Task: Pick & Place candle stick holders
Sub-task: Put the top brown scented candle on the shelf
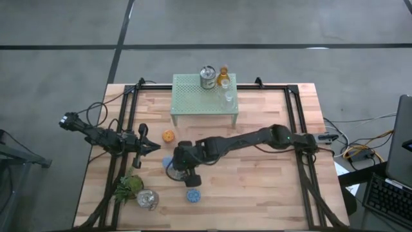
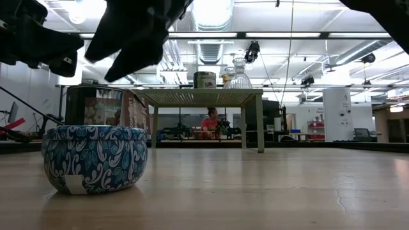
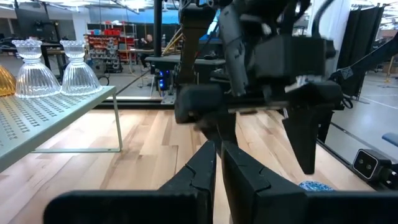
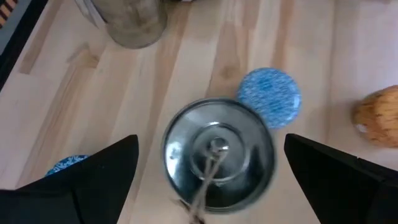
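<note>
A silvery round candle stick holder point(image 4: 219, 163) stands on the wooden table, and my right gripper point(image 4: 211, 143) hangs open above it, one finger to each side, apart from it. A blue holder point(image 4: 268, 93) sits right beside it, an orange one point(image 1: 168, 136) farther off, and another blue one point(image 1: 193, 194) nearer the front edge. On the pale-green mesh stand point(image 1: 187, 103) stand a silvery holder point(image 1: 207, 77), an amber glass one point(image 1: 223, 77) and clear glass ones point(image 3: 30, 68). My left gripper point(image 1: 151, 147) waits shut at the table's left.
A green leafy plant point(image 1: 129, 187) and another silvery holder point(image 1: 147, 200) lie at the front left. Black rails point(image 1: 301, 129) run along both sides of the table. In the low view a blue patterned holder point(image 2: 94, 158) stands close to the camera. Bare wood lies to the right.
</note>
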